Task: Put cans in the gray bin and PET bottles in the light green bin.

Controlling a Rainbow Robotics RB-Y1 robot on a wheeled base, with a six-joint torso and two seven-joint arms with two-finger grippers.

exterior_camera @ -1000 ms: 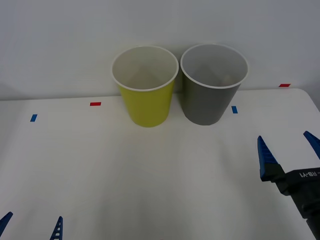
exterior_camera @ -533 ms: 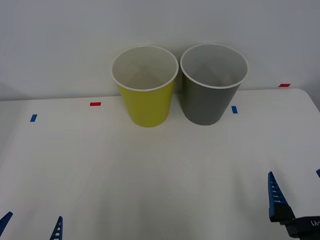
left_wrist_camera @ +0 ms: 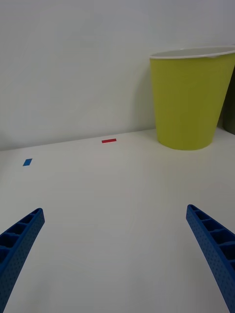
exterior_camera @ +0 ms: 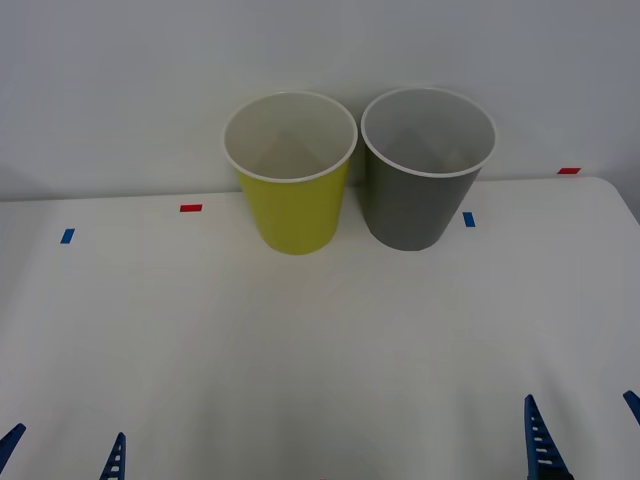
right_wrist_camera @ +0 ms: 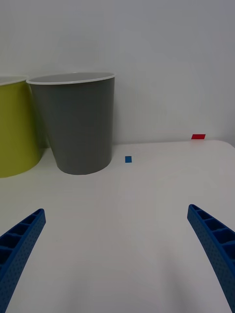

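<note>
Two bins stand side by side at the table's [exterior_camera: 300, 340] far edge against the wall: green bin [exterior_camera: 292, 205] to the left, gray bin [exterior_camera: 412, 200] to the right, their rims touching or nearly so. Both upright. Green bin inside white, gray bin inside pale gray, no contents discernible in either. No can on the tabletop. Right gripper [exterior_camera: 585, 440] well above the tabletop at the near right corner of the table, fingers spread wide, nothing between them; wrist view has the gray bin ahead across open table. Left gripper [exterior_camera: 65, 450] well above the tabletop at the near left corner, fingers likewise wide apart and holding nothing; green bin ahead. Small tape marks on the table: blue [exterior_camera: 67, 236] and red [exterior_camera: 190, 208] at left, blue [exterior_camera: 469, 219] beside the gray bin, red [exterior_camera: 568, 171] at far right.
</note>
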